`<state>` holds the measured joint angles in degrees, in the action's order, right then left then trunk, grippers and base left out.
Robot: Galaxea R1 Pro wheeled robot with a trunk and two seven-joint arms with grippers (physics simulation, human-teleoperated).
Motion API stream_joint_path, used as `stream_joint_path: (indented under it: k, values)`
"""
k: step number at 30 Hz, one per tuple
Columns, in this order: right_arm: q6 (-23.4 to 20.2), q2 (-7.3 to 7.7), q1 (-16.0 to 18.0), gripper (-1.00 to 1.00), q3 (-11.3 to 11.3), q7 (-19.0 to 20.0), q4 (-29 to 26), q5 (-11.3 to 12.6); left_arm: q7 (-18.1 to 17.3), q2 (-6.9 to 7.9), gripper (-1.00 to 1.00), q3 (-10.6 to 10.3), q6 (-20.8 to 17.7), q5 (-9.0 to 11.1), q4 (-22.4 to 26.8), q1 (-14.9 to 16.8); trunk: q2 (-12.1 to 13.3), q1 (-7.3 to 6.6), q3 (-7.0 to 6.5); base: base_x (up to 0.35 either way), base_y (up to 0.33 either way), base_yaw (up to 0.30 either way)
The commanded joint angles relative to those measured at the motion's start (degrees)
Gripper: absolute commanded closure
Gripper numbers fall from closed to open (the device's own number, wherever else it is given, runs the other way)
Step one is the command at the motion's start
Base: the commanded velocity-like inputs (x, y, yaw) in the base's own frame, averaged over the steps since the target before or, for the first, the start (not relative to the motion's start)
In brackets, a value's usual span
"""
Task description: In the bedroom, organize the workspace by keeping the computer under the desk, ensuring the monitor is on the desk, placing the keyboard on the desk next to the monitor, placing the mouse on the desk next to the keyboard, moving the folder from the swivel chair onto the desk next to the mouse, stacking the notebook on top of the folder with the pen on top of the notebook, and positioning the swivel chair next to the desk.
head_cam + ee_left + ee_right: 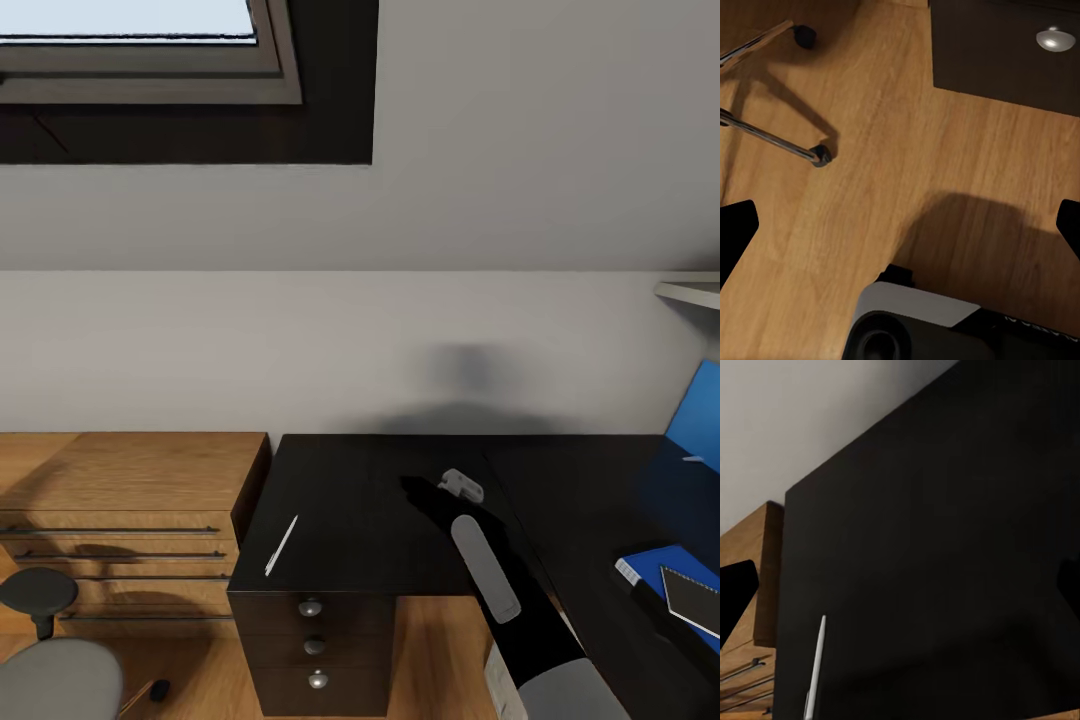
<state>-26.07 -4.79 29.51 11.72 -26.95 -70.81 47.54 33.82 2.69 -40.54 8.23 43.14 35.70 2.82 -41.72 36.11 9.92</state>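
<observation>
Desk (380, 520): glossy black top, drawers with round silver knobs below; an oak chest of drawers stands beside it.

Swivel chair (55, 675): grey seat, on the floor near the chest of drawers.

Folder (660, 565): bright blue, flat on the desk's far wing.

Notebook (695, 598): dark cover, lying on the folder.

Right gripper (415, 492): extended over the desktop, fingers spread wide, empty.

Left gripper (900, 225): hanging above the wood floor, fingers wide apart, empty.

Pen (281, 545): slim, white, lying flat near the desk's front edge, well apart from the notebook. Likely light, rigid and prone to rolling; best pinched mid-shaft, across its length.
</observation>
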Motion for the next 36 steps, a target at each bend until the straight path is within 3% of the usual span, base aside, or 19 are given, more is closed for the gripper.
stream_joint_path:
  k: [1,9,18,28,31,36]
  values:
    - [-0.07,0.01,0.05,-1.0,0.05,-0.46,-0.12,0.45,0.37,0.09,-1.0,-0.46,0.47,0.59,0.07,0.08,-0.08,0.02,0.09,0.0,0.0,0.0]
    - [-0.11,0.0,0.02,-1.0,-0.02,-0.45,-0.35,0.53,0.45,0.22,-1.0,-0.33,3.19,0.63,0.06,0.08,-0.08,0.02,0.09,0.0,0.0,0.0]
    - [-0.08,-0.13,0.02,-1.0,0.05,-0.48,-0.46,0.59,0.45,0.38,-1.0,-0.25,3.53,0.71,0.07,0.08,-0.08,0.02,0.09,0.0,0.0,0.001]
    - [-0.03,-0.29,0.02,-1.0,0.32,-0.72,-0.28,0.29,0.75,0.62,-1.0,0.09,3.61,0.89,-0.01,0.08,-0.08,0.02,0.5,0.0,0.0,0.216]
    - [-0.03,-0.35,0.02,-1.0,0.36,-0.73,-0.25,0.27,0.84,0.69,-1.0,0.96,3.64,0.93,-0.01,0.08,-0.08,0.02,0.7,0.0,0.0,0.187]
    - [0.02,-0.41,0.02,-1.0,0.4,-0.8,-0.28,0.13,0.59,0.77,-1.0,6.21,3.53,0.98,-0.06,0.08,-0.08,0.02,1.04,0.0,0.0,0.169]
